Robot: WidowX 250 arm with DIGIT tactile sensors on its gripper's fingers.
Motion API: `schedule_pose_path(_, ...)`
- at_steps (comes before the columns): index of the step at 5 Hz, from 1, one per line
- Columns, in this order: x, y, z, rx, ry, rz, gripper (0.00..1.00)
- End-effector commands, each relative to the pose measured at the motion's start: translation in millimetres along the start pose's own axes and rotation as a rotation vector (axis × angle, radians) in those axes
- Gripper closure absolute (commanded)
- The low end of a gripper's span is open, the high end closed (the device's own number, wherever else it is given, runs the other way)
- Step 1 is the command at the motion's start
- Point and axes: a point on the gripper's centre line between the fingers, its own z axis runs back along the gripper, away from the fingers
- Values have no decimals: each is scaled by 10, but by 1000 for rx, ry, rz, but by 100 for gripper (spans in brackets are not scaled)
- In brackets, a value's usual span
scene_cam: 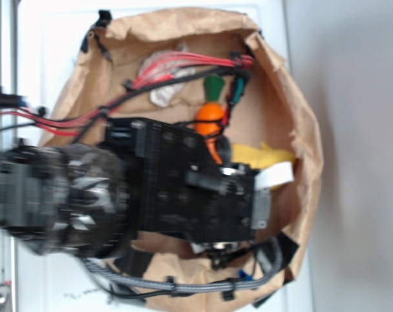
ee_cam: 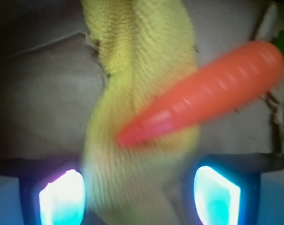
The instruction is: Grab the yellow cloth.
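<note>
The yellow cloth (ee_cam: 142, 122) runs as one long twisted strip down the middle of the wrist view, its lower end lying between the two fingers (ee_cam: 62, 197) of the gripper (ee_cam: 139, 197). The fingers stand wide apart, one at each lower corner, with the cloth filling much of the gap; whether either pad touches the terry is too blurred to tell, so the hold is released, not clenched. One orange toy carrot (ee_cam: 207, 93) lies slantwise across the cloth, tip to the left, green top at the far right edge. In the exterior view the cloth (scene_cam: 264, 156) shows as a yellow patch right of the black arm (scene_cam: 183, 188), inside a brown paper bag (scene_cam: 300, 110). One carrot (scene_cam: 211, 117) and one off-white wad (scene_cam: 162, 96) lie beyond it.
</note>
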Motion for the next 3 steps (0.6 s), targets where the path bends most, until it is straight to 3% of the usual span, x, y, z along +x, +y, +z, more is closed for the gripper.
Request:
schedule_pose_path(1,233,-156,-65,35,-40,44,100)
schedule_pose_path(3,271,-119,-47,40,-51,49,100)
